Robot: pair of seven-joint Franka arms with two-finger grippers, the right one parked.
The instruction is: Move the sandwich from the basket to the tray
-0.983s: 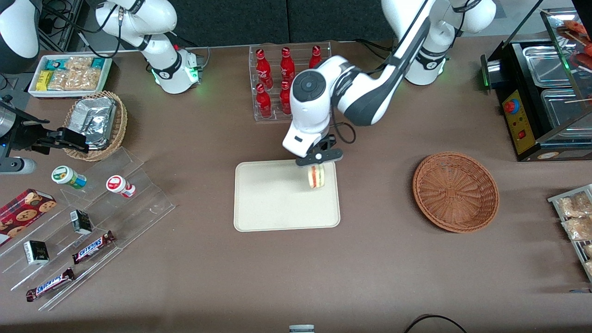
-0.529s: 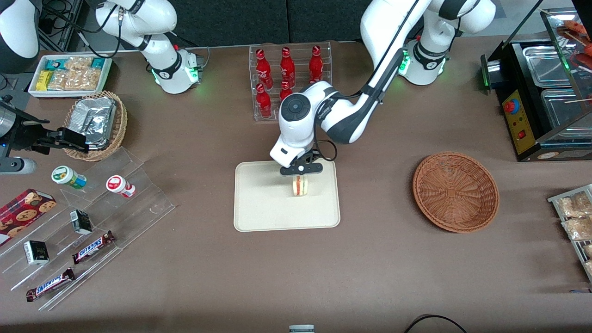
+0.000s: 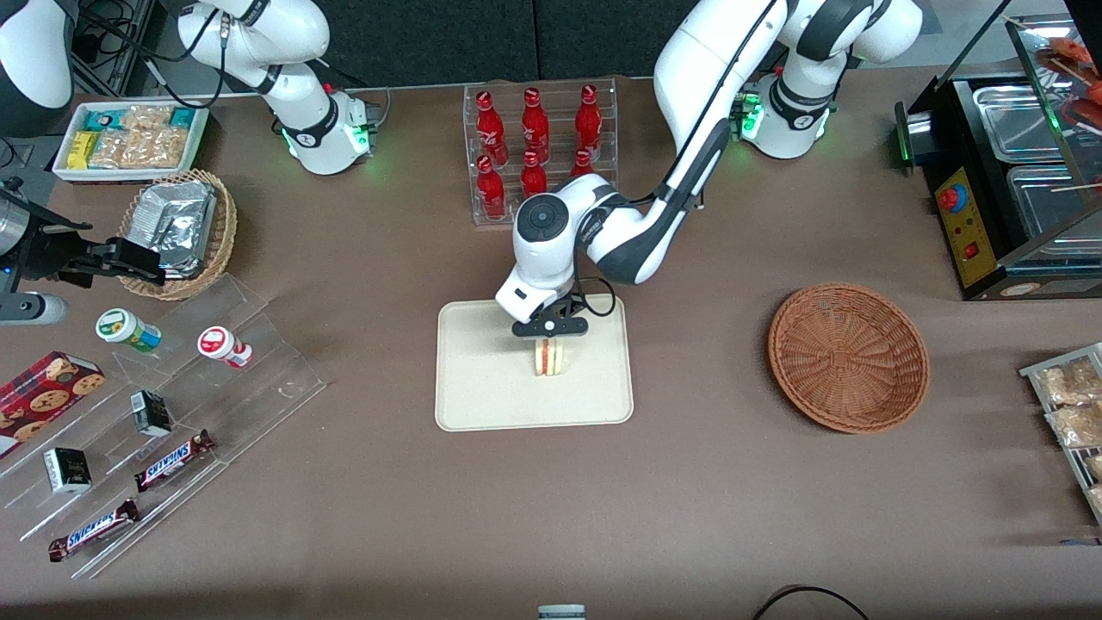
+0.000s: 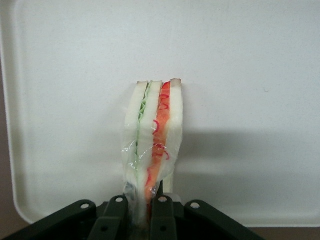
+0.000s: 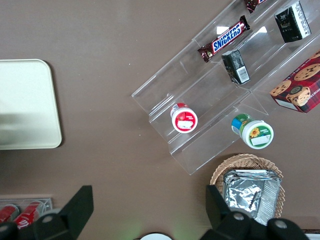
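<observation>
The sandwich (image 3: 548,357) (image 4: 152,140), pale bread with green and orange-red layers under clear wrap, hangs edge-on just over the middle of the cream tray (image 3: 482,387) (image 4: 250,75). My left gripper (image 3: 550,331) (image 4: 141,212) is shut on the sandwich's upper end, its dark fingers (image 4: 162,215) pinching the wrapped bread. I cannot tell whether the sandwich's lower edge touches the tray. The reddish-brown wicker basket (image 3: 848,357) sits empty toward the working arm's end of the table.
A clear rack of red bottles (image 3: 534,146) stands just farther from the front camera than the tray. A clear stepped shelf (image 3: 155,422) with snacks and a tan basket of foil packets (image 3: 176,228) lie toward the parked arm's end. A food warmer (image 3: 1007,172) stands near the basket.
My left gripper carried the sandwich from the tray's edge nearest the basket toward the tray's middle and lowered it closer to the surface.
</observation>
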